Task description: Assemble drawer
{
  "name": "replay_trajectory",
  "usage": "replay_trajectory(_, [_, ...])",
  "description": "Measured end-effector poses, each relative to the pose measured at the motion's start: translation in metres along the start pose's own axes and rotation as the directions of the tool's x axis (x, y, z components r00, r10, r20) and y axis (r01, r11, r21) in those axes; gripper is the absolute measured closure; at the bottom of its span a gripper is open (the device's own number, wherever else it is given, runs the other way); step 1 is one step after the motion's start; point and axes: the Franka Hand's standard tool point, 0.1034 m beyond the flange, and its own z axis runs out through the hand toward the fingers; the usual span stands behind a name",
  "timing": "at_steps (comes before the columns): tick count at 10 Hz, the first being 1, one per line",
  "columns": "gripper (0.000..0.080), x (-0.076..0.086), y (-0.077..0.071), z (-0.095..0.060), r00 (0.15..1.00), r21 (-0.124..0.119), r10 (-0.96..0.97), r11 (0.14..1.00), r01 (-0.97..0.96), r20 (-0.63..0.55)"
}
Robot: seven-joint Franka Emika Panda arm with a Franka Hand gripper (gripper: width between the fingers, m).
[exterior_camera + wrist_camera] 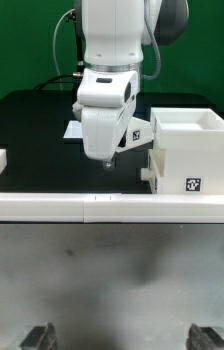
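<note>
While the two-finger gripper (120, 336) hangs wide, empty (near the white open-topped plastic box (186, 148)), align it squarely before closing.

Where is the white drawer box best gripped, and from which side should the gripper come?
Probably one thin upright wall at the rim of the drawer box, from above: it stands upright with its top open, and its whole body looks too wide for the gripper.
</note>
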Motion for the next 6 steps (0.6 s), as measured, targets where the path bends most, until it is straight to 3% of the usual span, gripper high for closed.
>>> replay_trajectory(2, [0.0151, 0.0, 0.0, 0.0, 1.0, 0.001, 0.0, 1.0, 0.0, 0.0])
replay_trajectory(3, [0.0151, 0.0, -0.002, -0.002, 0.999, -0.01, 0.04, 0.999, -0.04, -0.002])
replay_trajectory(4, [0.0151, -0.002, -0.017, -0.011, 0.995, -0.03, 0.098, 0.995, -0.098, -0.005])
replay_trajectory(5, [0.0151, -0.008, -0.037, -0.02, 0.991, -0.029, 0.135, 0.99, -0.135, 0.004])
replay_trajectory(6, [0.0151, -0.012, -0.042, -0.038, 0.982, -0.048, 0.189, 0.981, -0.188, 0.003])
